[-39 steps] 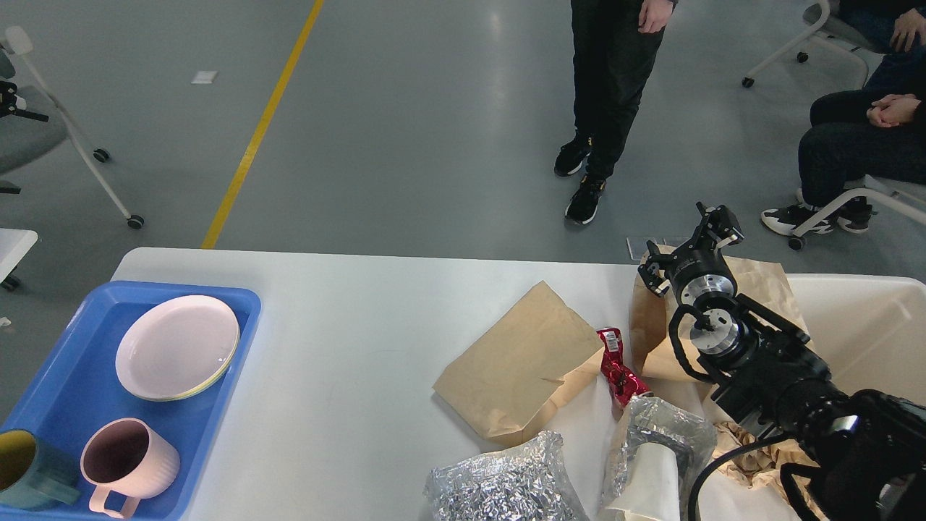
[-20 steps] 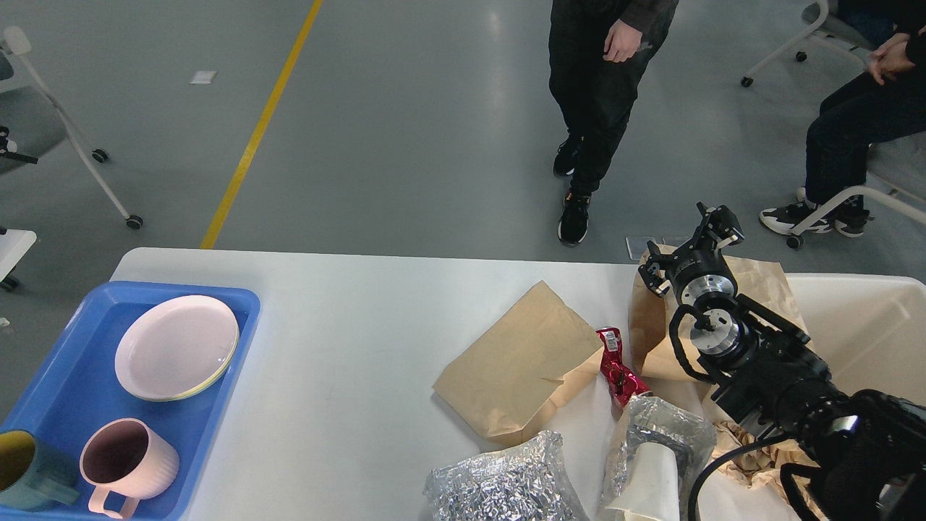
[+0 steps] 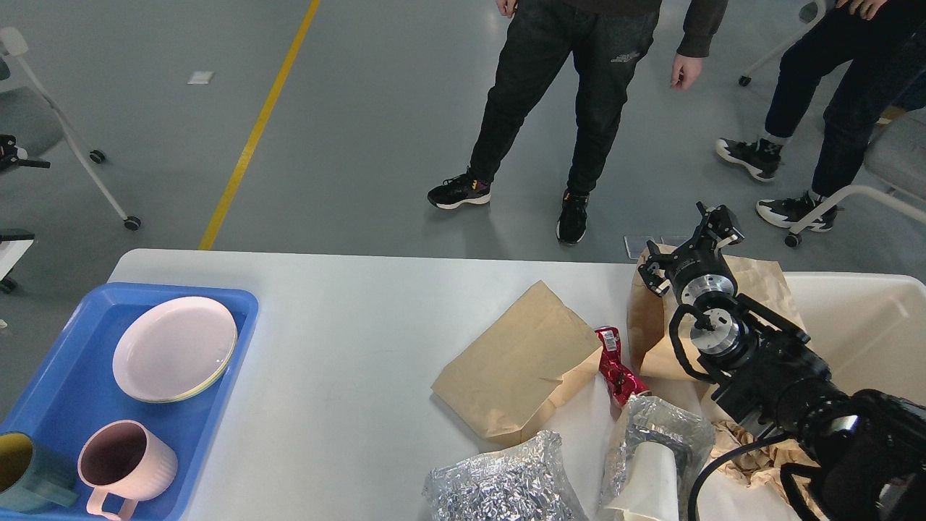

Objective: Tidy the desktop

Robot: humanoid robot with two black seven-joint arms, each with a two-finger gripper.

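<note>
The white desktop (image 3: 347, 333) spans the view. Trash lies on its right half: a flat brown paper bag (image 3: 517, 362), a red foil wrapper (image 3: 616, 369), crumpled silver foil (image 3: 499, 485), and a foil pouch with a white paper cup (image 3: 655, 456). My right gripper (image 3: 684, 246) is raised at the top edge of a second, upright brown paper bag (image 3: 759, 286) by the bin. Its two fingers stand apart, pointing away from me. The left arm is out of view but for its gripper's fingertips at the left edge.
A blue tray (image 3: 65, 391) at the left holds a pink plate (image 3: 175, 347), a pink mug (image 3: 123, 463) and a teal mug (image 3: 25, 470). A cream-white bin (image 3: 868, 325) sits at the right. Crumpled brown paper (image 3: 752, 452) lies under my arm. People (image 3: 564, 108) stand beyond the table.
My right arm and the things on the table have not moved. The people beyond the far edge have stepped and shifted.
</note>
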